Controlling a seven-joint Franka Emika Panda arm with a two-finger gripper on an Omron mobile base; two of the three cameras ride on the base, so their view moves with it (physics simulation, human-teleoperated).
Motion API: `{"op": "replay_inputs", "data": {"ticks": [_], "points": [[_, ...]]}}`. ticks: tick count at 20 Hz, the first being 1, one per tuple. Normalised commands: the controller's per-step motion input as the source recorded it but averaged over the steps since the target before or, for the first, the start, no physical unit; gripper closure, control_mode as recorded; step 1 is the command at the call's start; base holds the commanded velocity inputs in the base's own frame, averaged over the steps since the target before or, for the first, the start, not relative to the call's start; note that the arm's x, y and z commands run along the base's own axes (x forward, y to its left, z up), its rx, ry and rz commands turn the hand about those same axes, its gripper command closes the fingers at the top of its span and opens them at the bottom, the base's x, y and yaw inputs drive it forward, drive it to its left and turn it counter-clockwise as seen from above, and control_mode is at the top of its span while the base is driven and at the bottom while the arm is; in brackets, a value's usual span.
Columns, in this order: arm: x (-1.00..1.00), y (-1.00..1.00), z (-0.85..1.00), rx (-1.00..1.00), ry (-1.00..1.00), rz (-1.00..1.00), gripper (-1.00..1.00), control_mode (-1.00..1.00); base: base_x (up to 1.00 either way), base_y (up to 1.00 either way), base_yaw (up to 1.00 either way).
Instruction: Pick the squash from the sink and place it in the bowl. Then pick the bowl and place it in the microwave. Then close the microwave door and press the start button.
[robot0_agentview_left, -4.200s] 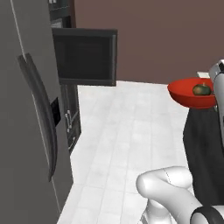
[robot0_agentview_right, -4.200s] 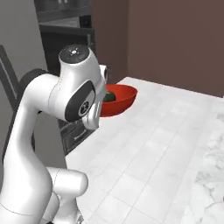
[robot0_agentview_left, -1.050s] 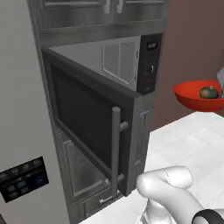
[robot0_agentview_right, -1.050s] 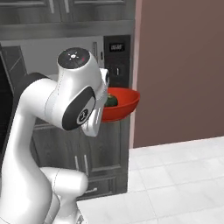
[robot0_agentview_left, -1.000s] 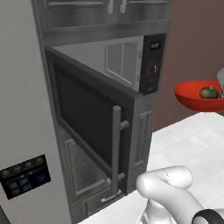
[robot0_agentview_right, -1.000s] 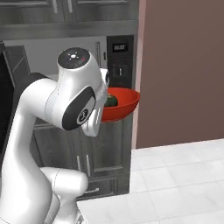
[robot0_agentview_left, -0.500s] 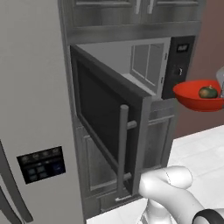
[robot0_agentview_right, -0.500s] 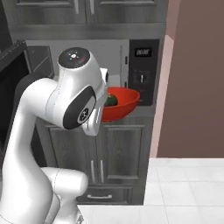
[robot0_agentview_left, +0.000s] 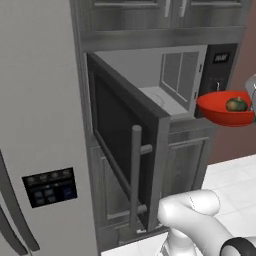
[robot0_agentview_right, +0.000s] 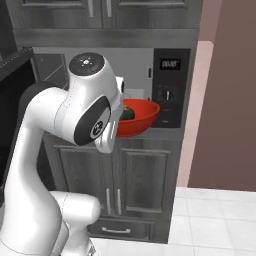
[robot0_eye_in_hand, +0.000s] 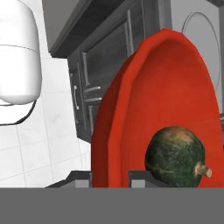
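A: What is staying hidden here?

B: The gripper (robot0_eye_in_hand: 109, 175) itself is mostly cut off; in the hand view only its two finger tips are peeking up at the bottom, one on each side of the red bowl's (robot0_eye_in_hand: 131, 113) rim; in the right base view the arm's big white joint is covering the bowl's near half.

A: So how is the hand sitting?

B: It is pinching the bowl's rim, jaws narrowly parted around the wall; the bowl is hanging in the air just in front of the microwave (robot0_agentview_left: 175, 85), beside its control panel (robot0_agentview_right: 170, 90).

A: And the squash?

B: The squash (robot0_eye_in_hand: 175, 156) is lying inside the bowl, stem showing; the microwave door (robot0_agentview_left: 125, 150) is standing wide open.
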Motion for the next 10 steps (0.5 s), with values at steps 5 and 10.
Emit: {"op": "replay_inputs", "data": {"ticks": [5, 10], "points": [[0.0, 0.0, 0.0, 0.0, 0.0, 0.0, 1.0, 1.0, 0.24, -0.29, 0.14], [0.0, 0.0, 0.0, 0.0, 0.0, 0.0, 1.0, 1.0, 0.47, -0.46, 0.14]]}}
